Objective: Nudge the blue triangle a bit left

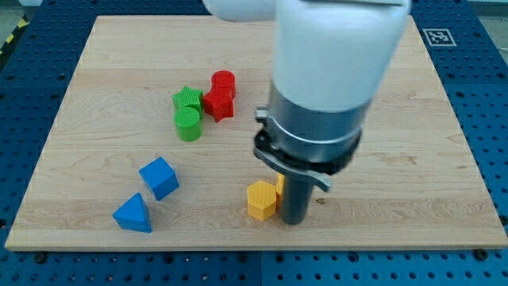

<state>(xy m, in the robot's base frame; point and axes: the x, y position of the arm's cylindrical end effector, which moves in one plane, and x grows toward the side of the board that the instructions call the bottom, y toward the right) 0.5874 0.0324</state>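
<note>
A blue cube [159, 177] is seen on the wooden surface [111, 87] toward the view's lower left. Higher up, a green star [189, 99], green cylinder [188, 125], red cylinder [224, 82] and red star [218, 103] are clustered, touching. An orange hexagonal block [261, 199] is placed lower centre.

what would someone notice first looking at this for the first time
The bulky white and grey arm fills the view's top and middle, coming down to my tip right beside an orange block near the view's bottom. Up and to the left sits a tight cluster of red and green blocks. The blue triangle and a blue block lie at the view's lower left, far from my tip.
</note>
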